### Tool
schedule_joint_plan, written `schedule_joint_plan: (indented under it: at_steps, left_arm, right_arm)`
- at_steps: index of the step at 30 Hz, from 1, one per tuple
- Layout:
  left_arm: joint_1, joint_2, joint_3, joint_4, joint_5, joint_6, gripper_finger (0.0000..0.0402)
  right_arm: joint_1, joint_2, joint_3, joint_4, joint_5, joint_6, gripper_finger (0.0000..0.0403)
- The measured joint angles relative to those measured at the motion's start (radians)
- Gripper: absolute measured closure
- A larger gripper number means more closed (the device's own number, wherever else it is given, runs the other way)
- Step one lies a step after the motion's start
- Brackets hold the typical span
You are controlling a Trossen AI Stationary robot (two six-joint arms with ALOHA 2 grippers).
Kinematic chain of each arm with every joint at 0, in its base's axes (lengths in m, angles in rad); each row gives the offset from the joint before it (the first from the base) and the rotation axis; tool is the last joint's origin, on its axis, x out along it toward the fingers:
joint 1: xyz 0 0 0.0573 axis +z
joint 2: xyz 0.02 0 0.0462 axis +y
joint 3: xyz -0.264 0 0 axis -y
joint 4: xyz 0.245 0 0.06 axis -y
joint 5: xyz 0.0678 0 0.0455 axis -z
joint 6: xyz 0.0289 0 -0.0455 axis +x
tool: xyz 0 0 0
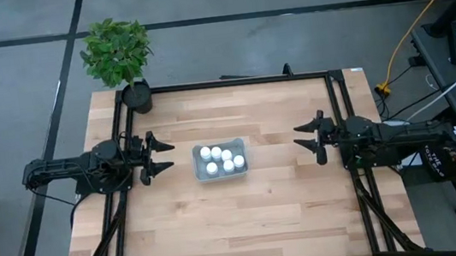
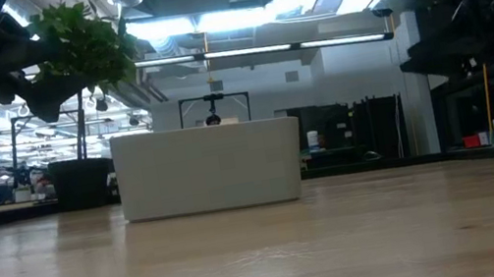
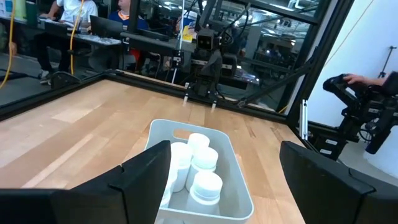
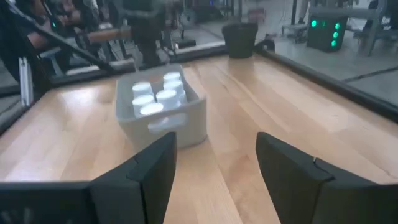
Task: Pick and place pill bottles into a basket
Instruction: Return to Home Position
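Six pill bottles sit bunched together inside the basket, which stands near the middle of the worktop; from above we count their round white caps. The left hand hangs just beside the basket's left end, fingers spread and holding nothing. The right hand faces it from the other side, farther from the basket, likewise released and empty.

The level view gives us only the basket's pale side wall, with the bottles hidden behind it. What it adds is the leafy plant off behind the basket; from above, the plant stands in a black pot at the worktop's far left corner.

From the left wrist we look down into the basket and see bottles standing upright, some overlapping, so we cannot count them all there; people show far behind the worktop. From the right wrist the caps show over the basket's rim, with the pot beyond it.
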Motion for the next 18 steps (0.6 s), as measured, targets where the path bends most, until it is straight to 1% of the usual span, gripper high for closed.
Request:
schedule_joint_plan:
  at_steps: [5, 6, 9, 16, 18]
  left_arm:
    - [0.0, 0.0, 0.0, 0.0, 0.0, 0.0, 0.0109]
    - [0.0, 0.0, 0.0, 0.0, 0.0, 0.0, 0.0109]
    - [0.0, 0.001, 0.0, 0.002, -0.001, 0.0, 0.0109]
    - [0.0, 0.004, 0.0, 0.007, -0.004, 0.0, 0.0109]
    - [0.0, 0.004, 0.0, 0.007, -0.004, 0.0, 0.0109]
  right_arm:
    - [0.018, -0.176, 0.0, 0.005, 0.0, 0.0, 0.018]
    - [0.021, -0.188, 0.0, 0.021, 0.001, -0.001, 0.018]
    - [0.022, -0.172, 0.0, 0.092, 0.001, -0.001, 0.018]
    - [0.022, -0.184, 0.0, 0.08, 0.004, -0.002, 0.018]
    - [0.022, -0.185, 0.0, 0.072, 0.001, 0.02, 0.018]
